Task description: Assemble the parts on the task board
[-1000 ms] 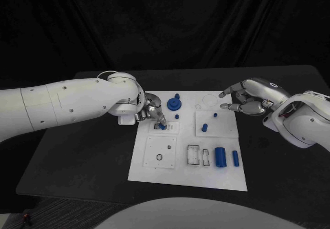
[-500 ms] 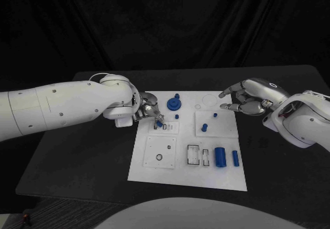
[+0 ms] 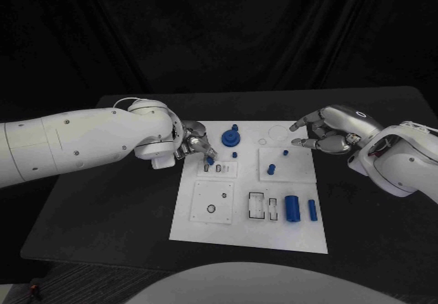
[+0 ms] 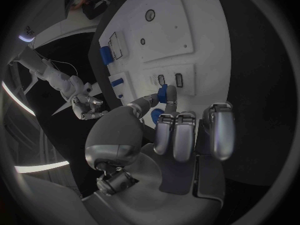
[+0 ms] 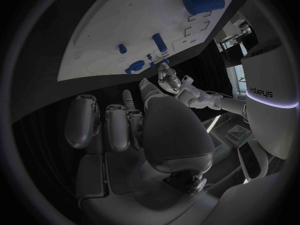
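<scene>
The small blue part (image 3: 210,161) is pinched between the left hand's (image 3: 194,147) fingertips, just above the small slotted plate (image 3: 220,169) near the task board's (image 3: 246,237) left edge. A second ago it was down at that plate; now it sits a little higher and nearer the hand — lifted off, which suggests the seating has not taken and calls for another try. The right hand (image 3: 326,132) hovers unchanged over the board's far right corner, fingers curled in and holding nothing. Other blue pieces — a gear-like part (image 3: 231,137), a large cylinder (image 3: 292,208) — rest on the board, which lies on the black table (image 3: 109,209) before a dark curtain.
</scene>
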You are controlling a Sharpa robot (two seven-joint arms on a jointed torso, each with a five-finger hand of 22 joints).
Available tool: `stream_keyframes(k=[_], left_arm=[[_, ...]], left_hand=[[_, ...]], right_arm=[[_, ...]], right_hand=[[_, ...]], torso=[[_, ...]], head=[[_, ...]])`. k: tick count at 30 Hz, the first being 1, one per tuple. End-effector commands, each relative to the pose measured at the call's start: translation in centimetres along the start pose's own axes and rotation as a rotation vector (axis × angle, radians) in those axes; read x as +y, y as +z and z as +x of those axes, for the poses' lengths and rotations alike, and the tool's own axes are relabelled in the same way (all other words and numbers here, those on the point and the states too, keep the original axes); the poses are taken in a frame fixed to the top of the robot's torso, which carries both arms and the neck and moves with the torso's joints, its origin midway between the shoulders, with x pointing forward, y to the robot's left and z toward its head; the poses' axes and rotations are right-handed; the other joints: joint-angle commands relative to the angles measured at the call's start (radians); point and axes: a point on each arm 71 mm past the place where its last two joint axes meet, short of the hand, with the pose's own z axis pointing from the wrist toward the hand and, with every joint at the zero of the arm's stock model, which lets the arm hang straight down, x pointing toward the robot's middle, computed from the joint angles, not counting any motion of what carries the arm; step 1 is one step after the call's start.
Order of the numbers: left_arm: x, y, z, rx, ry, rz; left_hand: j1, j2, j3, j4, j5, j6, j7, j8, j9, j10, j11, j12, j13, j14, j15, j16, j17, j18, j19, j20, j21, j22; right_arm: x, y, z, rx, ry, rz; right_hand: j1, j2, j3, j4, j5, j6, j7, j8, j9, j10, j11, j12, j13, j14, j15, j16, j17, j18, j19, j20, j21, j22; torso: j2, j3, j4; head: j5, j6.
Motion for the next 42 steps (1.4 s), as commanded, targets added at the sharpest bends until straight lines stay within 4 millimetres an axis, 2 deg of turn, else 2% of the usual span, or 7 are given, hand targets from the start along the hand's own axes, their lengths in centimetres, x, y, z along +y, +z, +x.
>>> stream_keyframes(k=[1, 12, 16, 22, 27, 32, 42], left_arm=[[-0.2, -0.1, -0.1, -0.037, -0.023, 0.013], [-0.1, -0.6, 0.4, -0.120, -0.087, 0.062], [0.0, -0.6, 0.9, -0.138, -0.104, 0.082], [0.2, -0.4, 1.6, -0.152, -0.103, 0.101], [0.3, -0.3, 2.1, -0.161, -0.098, 0.112], [0.4, 0.0, 2.5, -0.169, -0.099, 0.124], [0.4, 0.2, 3.0, -0.156, -0.094, 0.131]], left_hand=[[0.000, -0.006, -0.002, 0.013, -0.007, 0.010, -0.028, 0.004, 0.008, 0.097, -0.006, -0.004, 0.255, 0.107, -0.007, 0.003, 0.263, 0.004, -0.005, -0.006, -0.008, 0.092], [-0.004, 0.003, -0.004, 0.047, 0.000, -0.012, -0.021, -0.002, 0.016, 0.084, 0.000, -0.018, 0.242, 0.104, -0.002, -0.001, 0.256, 0.006, -0.012, -0.004, -0.019, 0.085], [0.013, 0.000, 0.002, 0.046, 0.019, -0.018, -0.021, 0.001, 0.024, 0.082, 0.000, -0.021, 0.239, 0.103, -0.002, -0.001, 0.254, 0.007, -0.013, -0.003, -0.022, 0.085], [0.022, -0.004, 0.004, 0.044, 0.023, -0.025, -0.020, 0.001, 0.028, 0.074, 0.001, -0.029, 0.231, 0.096, -0.001, -0.007, 0.241, 0.009, -0.021, -0.002, -0.031, 0.077], [0.026, -0.006, 0.004, 0.045, 0.024, -0.031, -0.018, -0.001, 0.030, 0.070, 0.003, -0.033, 0.228, 0.094, 0.000, -0.009, 0.237, 0.010, -0.024, -0.002, -0.034, 0.076], [0.027, -0.006, 0.005, 0.046, 0.024, -0.033, -0.018, -0.001, 0.030, 0.070, 0.003, -0.033, 0.228, 0.093, 0.001, -0.009, 0.235, 0.010, -0.024, -0.001, -0.034, 0.075], [0.029, -0.005, 0.005, 0.047, 0.024, -0.034, -0.017, -0.001, 0.031, 0.067, 0.004, -0.036, 0.225, 0.092, 0.001, -0.011, 0.233, 0.010, -0.026, -0.001, -0.036, 0.074]], right_arm=[[-0.1, 0.0, 0.2, 0.007, 0.002, 0.016], [0.0, 0.0, 0.1, -0.007, 0.002, 0.007], [0.0, 0.0, 0.1, -0.011, 0.002, 0.004], [0.0, -0.1, 0.1, -0.013, 0.002, 0.005], [0.0, -0.1, 0.1, -0.014, 0.002, 0.006], [-0.1, -0.2, 0.2, -0.016, 0.002, 0.005], [-0.1, -0.2, 0.2, -0.016, 0.003, 0.006]], right_hand=[[0.001, 0.010, -0.001, -0.008, -0.001, 0.004, 0.001, -0.005, -0.001, -0.002, 0.007, -0.005, 0.081, 0.045, 0.006, -0.004, -0.002, 0.005, -0.009, 0.001, -0.009, 0.163], [-0.002, 0.007, -0.004, -0.008, -0.001, 0.004, 0.001, -0.006, -0.003, -0.009, 0.008, -0.014, 0.069, 0.042, 0.006, -0.014, -0.019, 0.008, -0.014, 0.001, -0.023, 0.159], [-0.003, 0.007, -0.004, -0.008, -0.001, 0.004, 0.001, -0.007, -0.003, -0.010, 0.007, -0.016, 0.067, 0.041, 0.006, -0.017, -0.022, 0.008, -0.015, 0.001, -0.026, 0.158], [-0.003, 0.007, -0.004, -0.008, -0.001, 0.004, 0.001, -0.007, -0.004, -0.012, 0.007, -0.018, 0.063, 0.040, 0.006, -0.019, -0.025, 0.009, -0.016, 0.001, -0.031, 0.157], [-0.003, 0.007, -0.004, -0.008, -0.001, 0.004, 0.001, -0.007, -0.004, -0.012, 0.007, -0.018, 0.063, 0.040, 0.006, -0.019, -0.025, 0.009, -0.016, 0.001, -0.031, 0.157], [-0.004, 0.008, -0.005, -0.008, -0.001, 0.004, 0.001, -0.007, -0.004, -0.013, 0.007, -0.020, 0.062, 0.039, 0.006, -0.021, -0.028, 0.009, -0.017, 0.001, -0.032, 0.157], [-0.004, 0.008, -0.005, -0.008, -0.001, 0.004, 0.001, -0.007, -0.004, -0.013, 0.007, -0.020, 0.062, 0.039, 0.006, -0.021, -0.028, 0.009, -0.017, 0.001, -0.032, 0.157]], torso=[[0.001, 0.0002, 0.0006], [0.000, -0.0001, -0.0010], [0.000, 0.0011, -0.0022], [0.000, 0.0005, 0.0019], [-0.002, 0.0016, -0.0008], [-0.001, -0.0007, 0.0000], [-0.001, -0.0008, 0.0015]], head=[[-0.004, 0.000], [0.000, 0.000], [-0.001, 0.000], [-0.004, 0.000], [0.001, 0.000], [0.001, 0.000], [0.001, 0.000]])
